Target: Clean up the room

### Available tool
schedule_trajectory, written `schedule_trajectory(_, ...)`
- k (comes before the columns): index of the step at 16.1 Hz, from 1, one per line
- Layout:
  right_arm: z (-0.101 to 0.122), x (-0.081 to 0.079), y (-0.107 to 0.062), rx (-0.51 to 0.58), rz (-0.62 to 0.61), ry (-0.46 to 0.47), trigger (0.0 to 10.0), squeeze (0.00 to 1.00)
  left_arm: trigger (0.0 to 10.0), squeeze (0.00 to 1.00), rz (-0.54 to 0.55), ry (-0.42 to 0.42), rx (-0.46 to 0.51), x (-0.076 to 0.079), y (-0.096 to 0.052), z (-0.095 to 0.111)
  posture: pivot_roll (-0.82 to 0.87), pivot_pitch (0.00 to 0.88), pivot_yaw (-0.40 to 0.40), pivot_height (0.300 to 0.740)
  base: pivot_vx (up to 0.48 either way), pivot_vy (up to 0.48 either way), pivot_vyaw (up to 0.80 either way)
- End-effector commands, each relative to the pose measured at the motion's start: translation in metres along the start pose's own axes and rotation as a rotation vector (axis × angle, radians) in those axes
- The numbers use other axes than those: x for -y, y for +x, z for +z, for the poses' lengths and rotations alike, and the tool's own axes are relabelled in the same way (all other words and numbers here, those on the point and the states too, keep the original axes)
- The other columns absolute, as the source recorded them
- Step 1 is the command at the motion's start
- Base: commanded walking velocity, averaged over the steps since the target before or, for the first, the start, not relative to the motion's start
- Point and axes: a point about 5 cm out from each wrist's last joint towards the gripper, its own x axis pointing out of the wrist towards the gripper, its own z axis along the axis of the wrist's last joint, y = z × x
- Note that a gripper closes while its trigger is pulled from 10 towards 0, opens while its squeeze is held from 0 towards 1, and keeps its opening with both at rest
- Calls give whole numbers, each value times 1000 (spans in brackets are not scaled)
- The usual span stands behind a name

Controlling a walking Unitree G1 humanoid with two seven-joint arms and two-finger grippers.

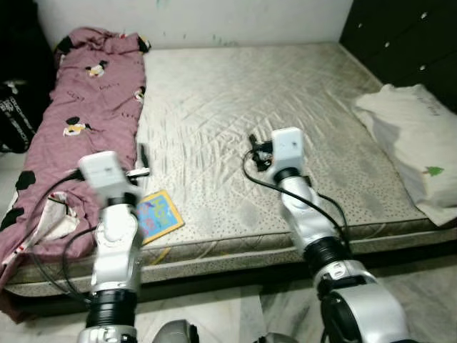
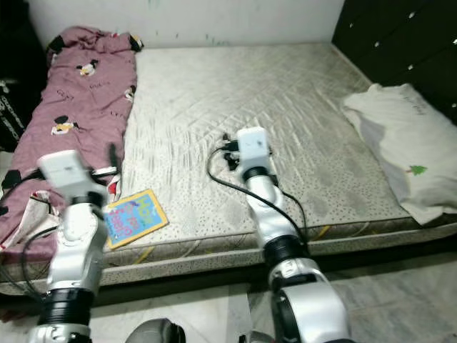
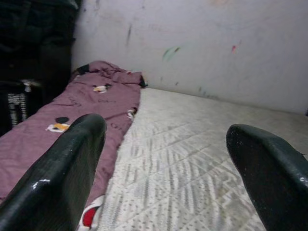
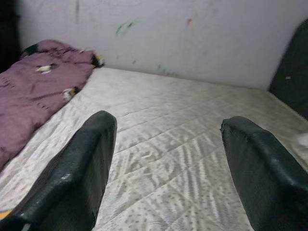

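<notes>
At the near edge of the bed, two silver robot arms reach forward over a bare quilted mattress (image 1: 235, 114). The left gripper (image 3: 163, 168) has its jaws wide apart and holds nothing; between its two black fingers (image 3: 57, 173) lie the pale mattress and the edge of a blanket. The right gripper (image 4: 166, 163) also has its jaws spread open and empty, with plain mattress between and beyond them.

Just behind the left jaws and a little toward the right arm, a colourful children's book (image 1: 158, 216) lies flat near the mattress's front edge. Beside the left jaws, on their outer side, a mauve blanket with cartoon prints (image 1: 89, 121) runs the length of the bed, from the front edge to a bunched heap by the wall. Well off to the outer side of the right jaws, a white pillow with a small green tree print (image 1: 418, 146) hangs partly over the edge of the mattress.

Farther on, past both sets of jaws, the mattress meets a scuffed white wall (image 3: 216, 43). A dark headboard (image 1: 410, 43) stands beyond the pillow, and a dark bag (image 1: 14, 114) sits beyond the blanket.
</notes>
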Motion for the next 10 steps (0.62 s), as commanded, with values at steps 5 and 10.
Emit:
schedule_trajectory(5,1,-1,2,-5,2,7,10000,0,10000,0,-9,-3,27,-2,1,5,74,0,-10,740,290,0,0)
schedule_trajectory(10,2,-1,2,-3,-1,10,10000,0,10000,0,-14,-4,30,-2,1,6,74,0,-9,740,311,0,0)
